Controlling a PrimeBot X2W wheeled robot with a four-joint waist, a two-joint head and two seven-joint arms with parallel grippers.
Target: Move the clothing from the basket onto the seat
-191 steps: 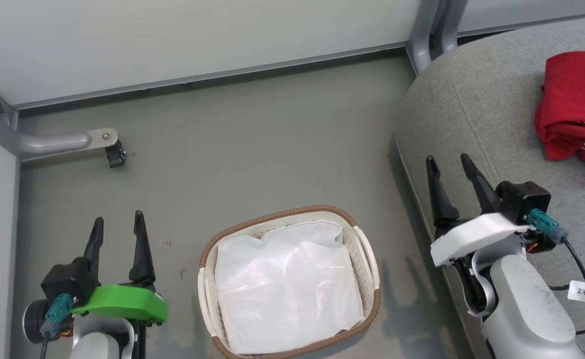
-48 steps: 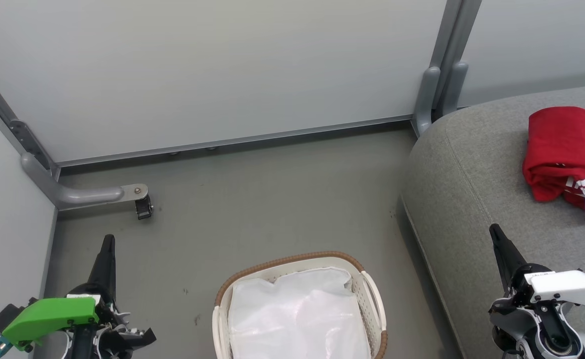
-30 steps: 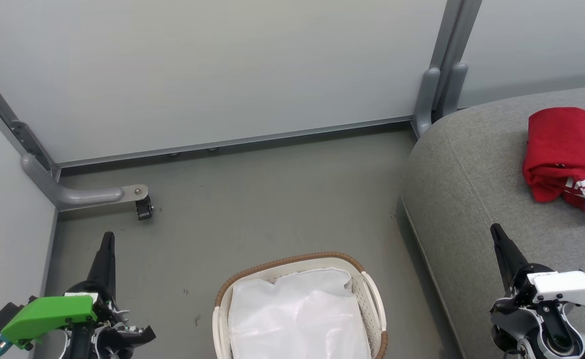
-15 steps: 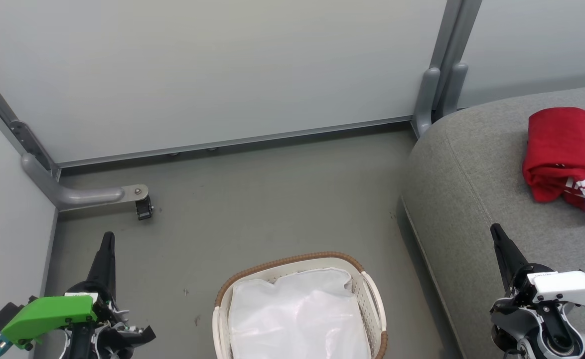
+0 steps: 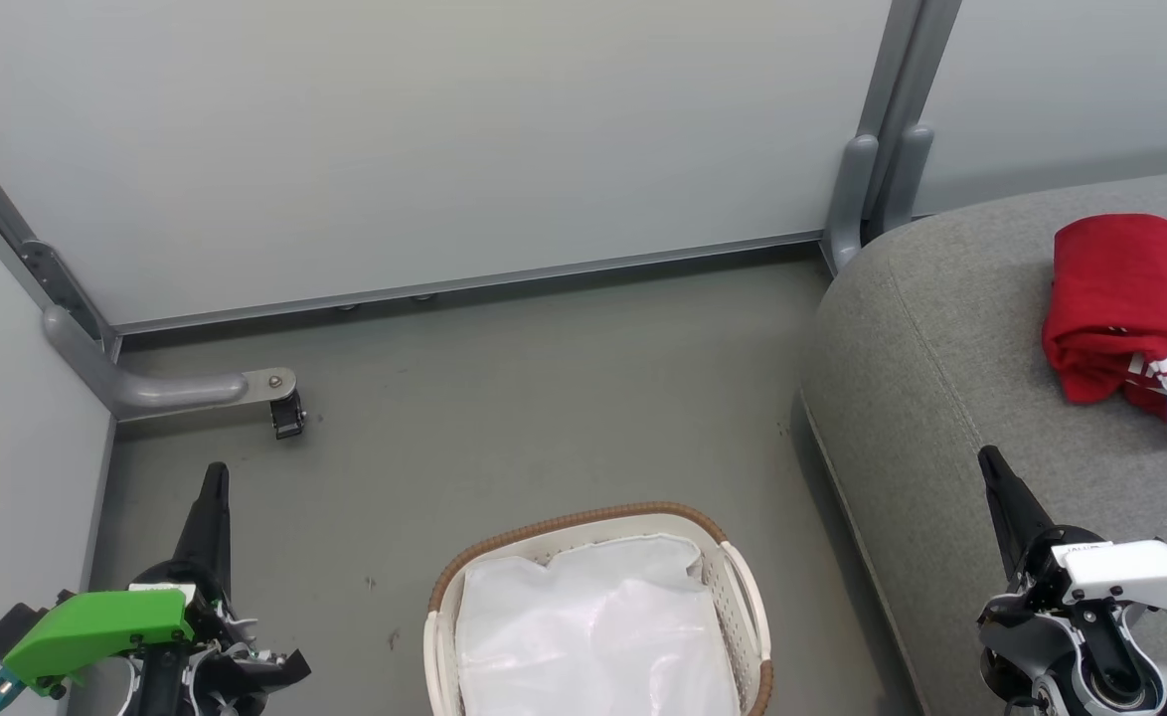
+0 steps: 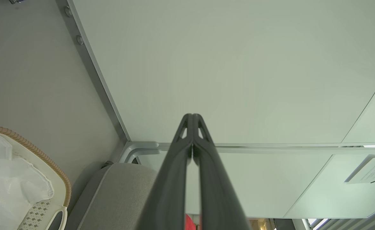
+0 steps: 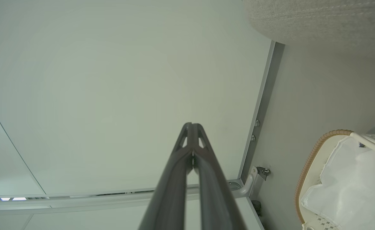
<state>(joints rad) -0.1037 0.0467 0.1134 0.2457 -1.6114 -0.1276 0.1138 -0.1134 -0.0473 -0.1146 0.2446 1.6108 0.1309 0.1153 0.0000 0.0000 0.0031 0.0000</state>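
The red clothing (image 5: 1125, 298) with white trim lies bunched on the grey seat (image 5: 951, 338) at the right. The white basket (image 5: 743, 587) with a brown woven rim stands on the floor at bottom centre and holds just a white liner sheet (image 5: 593, 636). My left gripper (image 5: 214, 482) is shut, low at the left of the basket. My right gripper (image 5: 989, 462) is shut, above the seat's front part, well short of the clothing. In the left wrist view the left gripper (image 6: 192, 116) shows both fingers pressed together; the right gripper (image 7: 192, 125) does the same in the right wrist view.
A pale partition wall (image 5: 444, 129) runs across the back. A grey metal bracket with a small black caster (image 5: 285, 413) sticks out over the floor at the left. Upright grey posts (image 5: 867, 159) stand by the seat's far corner.
Over the last second nothing has visibly moved. Since 6.4 s ago the head view has shifted, and both grippers, then open, have shut and turned.
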